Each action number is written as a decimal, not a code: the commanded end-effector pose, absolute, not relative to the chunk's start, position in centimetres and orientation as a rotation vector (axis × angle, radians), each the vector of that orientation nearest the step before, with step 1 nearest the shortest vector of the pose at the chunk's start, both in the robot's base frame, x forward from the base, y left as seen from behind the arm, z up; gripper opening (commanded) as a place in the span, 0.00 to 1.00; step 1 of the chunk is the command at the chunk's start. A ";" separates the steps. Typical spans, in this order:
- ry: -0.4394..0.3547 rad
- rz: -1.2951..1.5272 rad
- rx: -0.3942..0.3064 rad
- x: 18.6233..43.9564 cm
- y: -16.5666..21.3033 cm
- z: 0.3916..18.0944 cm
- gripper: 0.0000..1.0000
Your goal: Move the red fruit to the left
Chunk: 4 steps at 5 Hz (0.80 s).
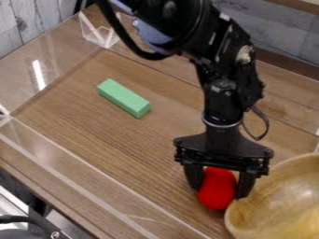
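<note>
The red fruit (217,187) lies on the wooden table near the front right, close to the wooden bowl's rim. My gripper (221,179) points straight down over it, open, with one dark finger (191,176) on the fruit's left and the other on its right. The upper part of the fruit is hidden behind the gripper's body, and its stem does not show. I cannot tell whether the fingers touch the fruit.
A wooden bowl (277,207) fills the bottom right corner. A flat green block (123,97) lies to the left of the table's middle. Clear plastic walls (50,65) run round the table, with a clear stand (100,31) at the back left.
</note>
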State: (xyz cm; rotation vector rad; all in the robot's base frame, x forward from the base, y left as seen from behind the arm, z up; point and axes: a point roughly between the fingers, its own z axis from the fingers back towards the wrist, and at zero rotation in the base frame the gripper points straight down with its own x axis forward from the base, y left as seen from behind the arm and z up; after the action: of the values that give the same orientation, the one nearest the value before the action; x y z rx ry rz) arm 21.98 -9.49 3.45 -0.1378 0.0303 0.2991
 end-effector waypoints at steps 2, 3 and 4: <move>-0.022 0.318 -0.136 23.1 -10.1 6.4 1.00; -0.037 0.358 -0.138 23.6 -9.6 7.9 1.00; -0.044 0.396 -0.140 24.0 -9.1 8.5 1.00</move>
State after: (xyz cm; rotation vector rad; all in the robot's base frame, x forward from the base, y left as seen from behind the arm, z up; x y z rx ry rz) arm 22.95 -8.88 6.83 -0.1078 0.0212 0.3950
